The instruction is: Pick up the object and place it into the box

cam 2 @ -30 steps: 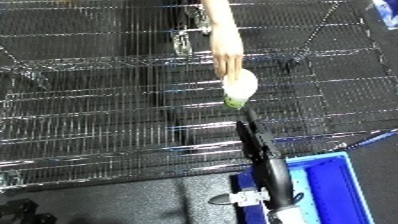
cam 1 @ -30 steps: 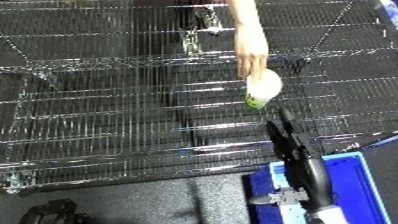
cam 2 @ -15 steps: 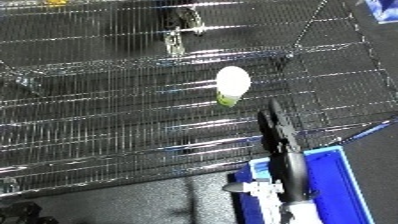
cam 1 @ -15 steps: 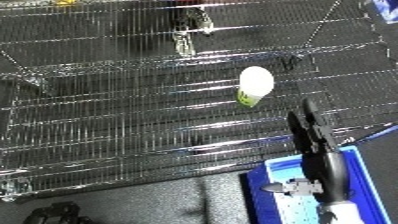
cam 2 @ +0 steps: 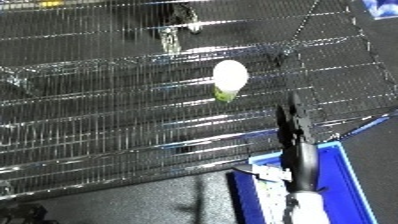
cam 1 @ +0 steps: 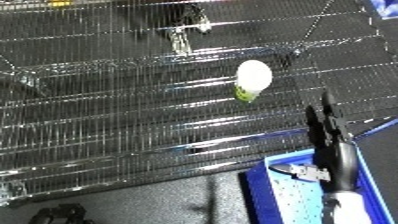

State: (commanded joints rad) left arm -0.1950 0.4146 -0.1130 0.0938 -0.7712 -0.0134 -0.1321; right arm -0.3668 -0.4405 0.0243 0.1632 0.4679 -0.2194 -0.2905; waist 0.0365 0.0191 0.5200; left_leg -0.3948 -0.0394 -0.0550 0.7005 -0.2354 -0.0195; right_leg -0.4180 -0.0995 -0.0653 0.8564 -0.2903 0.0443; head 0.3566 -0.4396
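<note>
A white, green-based egg-shaped object (cam 1: 251,80) lies on a silver wire rack shelf (cam 1: 107,120); the right hand (cam 1: 327,136), black fingers straight, reaches above a blue plastic bin (cam 2: 352,172) over dark floor (cam 2: 115,200).

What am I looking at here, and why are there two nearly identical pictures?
Both pictures come from a two-eyed camera on a humanoid robot's head, looking down; the left and right eye views differ only slightly. The black thing rising from the bottom is the robot's right hand, its fingers straight and holding nothing. Its left hand is partly in sight at the bottom left corner. Ahead is a wire rack of shiny metal, and on it lies a small white object with a green end, apart from the hand. The blue bin below is where that object should go.
</note>
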